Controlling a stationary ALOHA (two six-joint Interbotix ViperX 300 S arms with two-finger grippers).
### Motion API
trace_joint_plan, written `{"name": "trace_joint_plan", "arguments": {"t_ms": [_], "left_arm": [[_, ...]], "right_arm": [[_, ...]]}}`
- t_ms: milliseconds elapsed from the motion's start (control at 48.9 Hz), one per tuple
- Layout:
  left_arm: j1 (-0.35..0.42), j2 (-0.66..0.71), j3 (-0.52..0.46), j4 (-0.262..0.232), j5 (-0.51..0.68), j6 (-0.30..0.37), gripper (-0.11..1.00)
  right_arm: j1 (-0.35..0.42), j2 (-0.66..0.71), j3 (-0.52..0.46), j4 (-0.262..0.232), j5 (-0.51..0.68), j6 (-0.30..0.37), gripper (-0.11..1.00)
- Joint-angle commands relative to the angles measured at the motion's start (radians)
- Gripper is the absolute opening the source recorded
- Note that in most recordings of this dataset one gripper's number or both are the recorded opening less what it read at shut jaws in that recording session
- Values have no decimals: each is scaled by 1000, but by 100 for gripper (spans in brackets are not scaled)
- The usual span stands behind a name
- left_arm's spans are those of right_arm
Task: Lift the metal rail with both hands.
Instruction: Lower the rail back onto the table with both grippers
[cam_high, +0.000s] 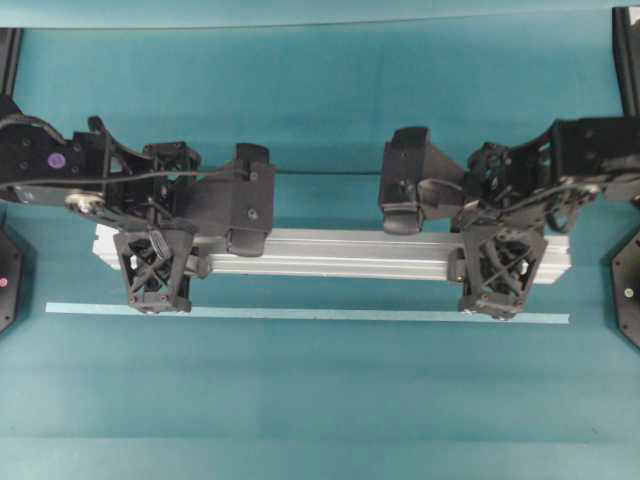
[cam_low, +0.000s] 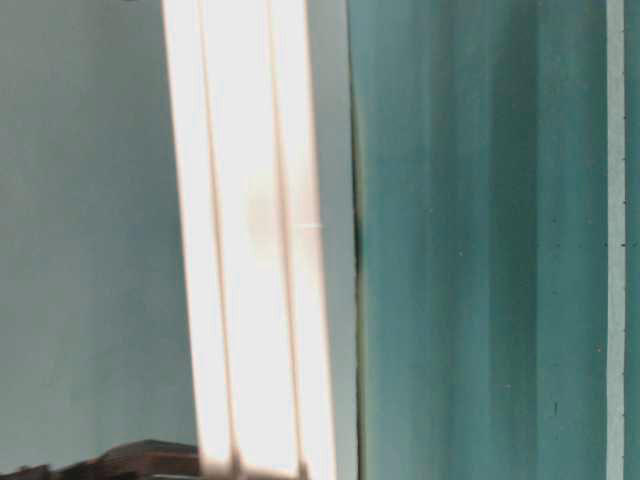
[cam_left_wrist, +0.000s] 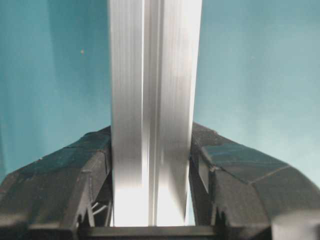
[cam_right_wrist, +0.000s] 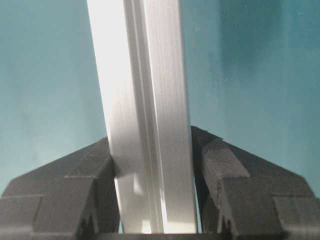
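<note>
Silver rail (cam_left_wrist: 152, 115) fills both wrist views, w/ the left gripper (cam_left_wrist: 151, 172) fingers (cam_left_wrist: 95, 170) pinching it on both sides and the right gripper (cam_right_wrist: 152, 175) fingers (cam_right_wrist: 220, 172) pinching it the same way. From overhead, a pale-blue tape strip (cam_high: 300, 313) lies nearest on the teal table (cam_high: 320, 400), then the rail (cam_high: 350, 252) runs level just beyond and roughly parallel to it, left gripper (cam_high: 155, 262) clamped near its left end and right gripper (cam_high: 500, 268) near its right end, arms reaching in from the left and right sides. Table-level view is blown out: rail (cam_low: 250, 230) shows only as a bright band.
</note>
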Motion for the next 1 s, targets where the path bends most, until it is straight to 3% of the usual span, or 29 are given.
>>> {"name": "trace_joint_plan", "arguments": {"t_ms": [0,389,737,982], "left_arm": [[9,-2,15,6,-26,-6,36],[8,86,83,6,-169,-9,36],[5,141,120,6,-268,-9,36],[-8,143,202,6,-368,-11,36]], "right_arm": [[0,3,37,3,-28,-2,39],[9,63,133,-11,-219,-8,39],[17,138,175,-14,-365,-78,39],[35,170,213,-14,-445,-75,39]]}}
